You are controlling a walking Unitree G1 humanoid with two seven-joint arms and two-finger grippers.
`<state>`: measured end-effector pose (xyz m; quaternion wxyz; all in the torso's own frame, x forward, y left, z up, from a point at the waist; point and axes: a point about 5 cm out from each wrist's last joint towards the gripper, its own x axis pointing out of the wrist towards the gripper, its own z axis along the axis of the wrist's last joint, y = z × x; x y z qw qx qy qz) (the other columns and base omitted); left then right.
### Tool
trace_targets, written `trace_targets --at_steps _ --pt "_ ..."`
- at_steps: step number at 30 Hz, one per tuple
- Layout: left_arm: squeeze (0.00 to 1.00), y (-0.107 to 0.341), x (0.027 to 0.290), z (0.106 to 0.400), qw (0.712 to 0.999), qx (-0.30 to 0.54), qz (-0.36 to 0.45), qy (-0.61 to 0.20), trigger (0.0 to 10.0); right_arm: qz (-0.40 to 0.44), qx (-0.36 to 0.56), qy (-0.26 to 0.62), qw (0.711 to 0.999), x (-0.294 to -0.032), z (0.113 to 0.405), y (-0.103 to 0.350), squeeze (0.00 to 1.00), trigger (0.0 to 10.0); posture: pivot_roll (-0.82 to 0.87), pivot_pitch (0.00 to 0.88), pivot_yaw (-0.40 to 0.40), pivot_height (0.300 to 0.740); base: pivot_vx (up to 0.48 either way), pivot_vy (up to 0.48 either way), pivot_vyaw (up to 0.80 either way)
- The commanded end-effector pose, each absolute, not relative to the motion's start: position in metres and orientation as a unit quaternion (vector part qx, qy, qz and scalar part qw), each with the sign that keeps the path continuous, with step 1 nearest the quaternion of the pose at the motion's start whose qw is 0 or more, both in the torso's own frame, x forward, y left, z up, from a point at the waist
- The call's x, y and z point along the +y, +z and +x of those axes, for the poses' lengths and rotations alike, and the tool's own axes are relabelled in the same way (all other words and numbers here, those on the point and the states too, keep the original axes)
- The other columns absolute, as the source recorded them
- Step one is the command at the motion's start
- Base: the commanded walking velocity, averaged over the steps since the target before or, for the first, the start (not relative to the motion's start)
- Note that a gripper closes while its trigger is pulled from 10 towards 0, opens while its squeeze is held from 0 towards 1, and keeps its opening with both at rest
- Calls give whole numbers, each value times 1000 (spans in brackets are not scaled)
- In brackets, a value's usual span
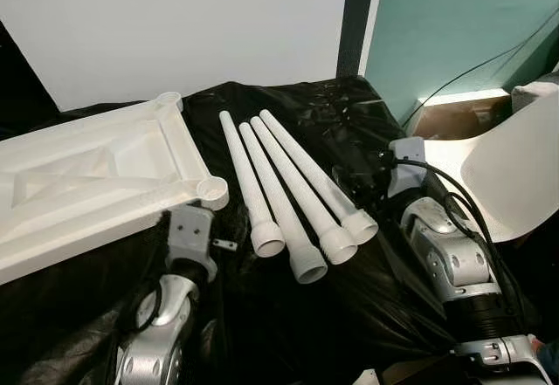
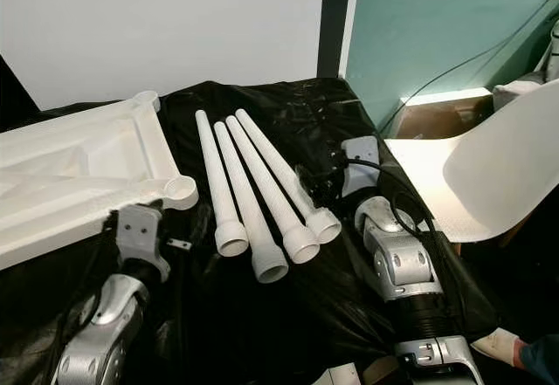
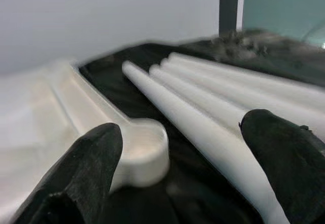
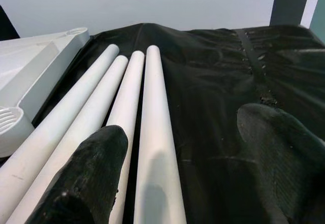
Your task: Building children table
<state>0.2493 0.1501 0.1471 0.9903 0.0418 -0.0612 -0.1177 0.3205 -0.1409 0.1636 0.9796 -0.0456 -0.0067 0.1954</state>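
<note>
Side by side, four white table legs [image 1: 293, 197] are laid on a black plastic sheet [image 1: 349, 289], touching one another and fanned slightly, with their wide threaded ends toward the robot, while the white tabletop [image 1: 87, 180] is set upside down just to their left, one round corner socket [image 1: 210, 193] close to the nearest leg. The left gripper [image 3: 177, 183] is held low before that socket with its fingers [image 3: 81, 173] spread apart, and the right gripper [image 4: 188, 178] is held beside the rightmost leg, likewise spread wide and clamped on nothing.
</note>
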Motion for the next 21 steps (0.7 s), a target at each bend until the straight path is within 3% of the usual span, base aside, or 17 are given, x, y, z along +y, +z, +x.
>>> trace_targets --at_steps 1,6,8,9,12,13,15,18,19,20,21 --pt "122 150 161 253 996 -74 43 -41 10000 -46 8 202 978 -137 320 157 0 10000 114 0 25 740 0 0 0" --pt "137 155 176 263 995 -85 59 2 10000 -49 11 207 977 -134 319 156 0 10000 108 0 28 740 0 0 0" --pt "157 159 189 271 989 -95 112 1 10000 -51 11 205 977 -135 320 155 0 10000 103 0 32 740 0 0 0" --pt "608 157 190 274 988 -87 126 -13 10000 -51 11 204 978 -135 320 155 0 10000 99 0 38 740 0 0 0" --pt "608 155 191 277 987 -75 136 -30 10000 -51 11 202 978 -136 320 155 0 10000 99 0 38 740 0 0 0" --pt "745 146 191 281 985 -44 158 -53 10000 -50 11 201 978 -136 320 155 0 10000 93 0 46 740 0 0 0" --pt "655 133 192 285 981 -6 179 -79 10000 -50 10 198 979 -136 319 155 0 10000 85 0 52 740 0 0 0" --pt "655 131 193 286 980 0 182 -84 10000 -50 10 197 979 -136 319 155 0 10000 85 0 52 740 0 0 0" --pt "133 130 193 287 980 -1 180 -85 10000 -50 10 196 979 -136 319 155 0 10000 85 0 52 740 0 0 0" --pt "0 125 193 288 985 16 143 -97 10000 -49 10 194 980 -136 317 154 0 10000 77 0 58 740 0 0 0" --pt "0 119 193 290 988 30 107 -107 10000 -49 10 191 980 -137 316 153 0 10000 75 0 59 740 0 0 0"
